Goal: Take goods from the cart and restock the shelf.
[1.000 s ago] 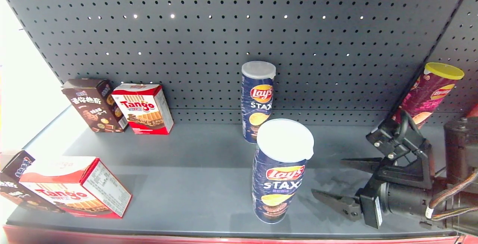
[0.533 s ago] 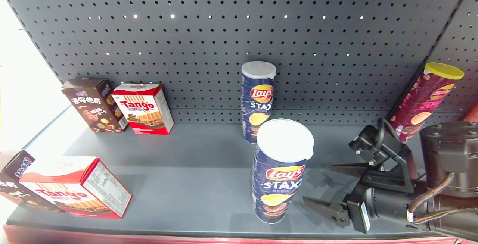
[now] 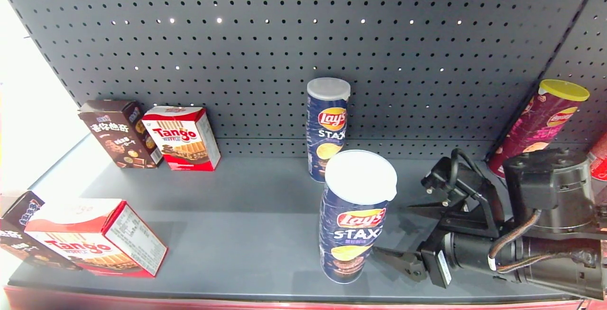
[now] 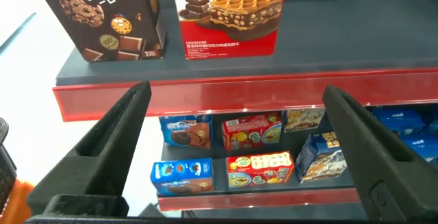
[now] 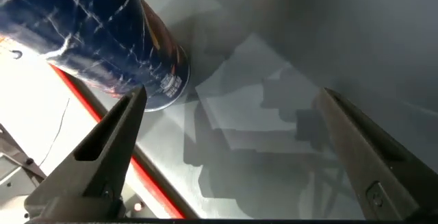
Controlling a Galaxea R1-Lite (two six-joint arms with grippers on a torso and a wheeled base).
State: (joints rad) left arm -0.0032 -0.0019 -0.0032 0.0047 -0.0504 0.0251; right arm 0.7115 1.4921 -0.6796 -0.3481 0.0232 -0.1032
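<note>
White glare blows out the head view's left edge; the shelf [image 3: 246, 215] is evenly lit, carrying soft overlapping shadows; the pegboard [image 3: 284, 40] bows at its edges

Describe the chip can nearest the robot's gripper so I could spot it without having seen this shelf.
Start at the grey shelf with the pegboard back. Near its front edge, right of centre, stands an upright navy chip can with a white lid, beside the open right gripper. Its twin stands farther back by the pegboard, and the maroon can has a yellow lid.
</note>
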